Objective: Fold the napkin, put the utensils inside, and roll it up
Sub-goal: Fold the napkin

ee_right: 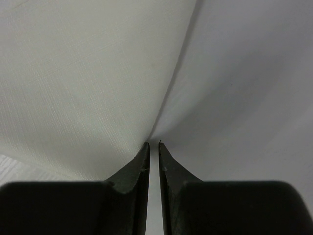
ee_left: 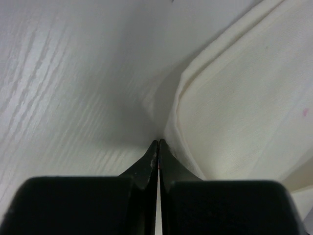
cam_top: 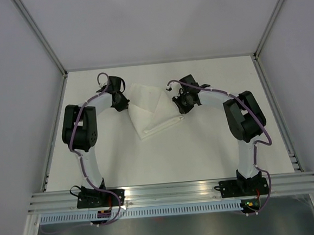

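Observation:
The white napkin [cam_top: 152,111] lies partly doubled over at the back middle of the table, between my two grippers. My left gripper [cam_top: 123,102] is at its left edge. In the left wrist view the jaws [ee_left: 159,142] are shut, and a folded edge of the napkin [ee_left: 244,107] runs down into the tips. My right gripper [cam_top: 180,105] is at the napkin's right corner. In the right wrist view the jaws [ee_right: 153,144] are nearly shut beside the edge of the napkin [ee_right: 83,88], with bare table showing between them. No utensils are in view.
The off-white tabletop [cam_top: 166,160] is fenced by aluminium rails at the sides [cam_top: 57,125] and grey walls behind. Both arm bases sit on the near rail [cam_top: 173,191].

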Controlling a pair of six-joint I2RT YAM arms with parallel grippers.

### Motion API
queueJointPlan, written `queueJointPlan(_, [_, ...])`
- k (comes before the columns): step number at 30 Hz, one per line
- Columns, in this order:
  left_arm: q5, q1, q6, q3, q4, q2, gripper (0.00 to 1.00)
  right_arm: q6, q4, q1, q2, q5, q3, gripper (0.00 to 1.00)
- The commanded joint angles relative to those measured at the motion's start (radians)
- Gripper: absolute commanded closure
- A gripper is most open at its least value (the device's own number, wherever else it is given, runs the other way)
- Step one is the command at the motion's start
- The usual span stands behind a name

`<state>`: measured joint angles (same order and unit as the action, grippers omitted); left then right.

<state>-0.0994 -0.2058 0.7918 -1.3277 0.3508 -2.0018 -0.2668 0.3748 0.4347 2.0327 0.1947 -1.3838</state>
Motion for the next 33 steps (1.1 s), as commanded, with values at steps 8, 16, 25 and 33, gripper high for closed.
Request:
queueJointPlan(8, [0.073,-0.053,-0.169,-0.278,0.183,-0.178,0.98,-0.025,0.101,0.024,-0.126,0.057,0.081,0.82])
queueJointPlan(16, [0.095,-0.092,-0.232,-0.475,0.297,-0.302,0.95,-0.022,0.131,0.061,-0.158,0.074,0.127,0.82])
queueJointPlan(25, [0.121,-0.044,-0.272,-0.473,0.281,-0.232,0.73,-0.025,0.092,0.033,-0.227,-0.024,0.143,0.79])
queueJointPlan(33, [0.188,0.023,-0.341,-0.36,0.196,0.059,0.53,-0.072,0.052,0.013,-0.338,-0.038,0.147,0.57])
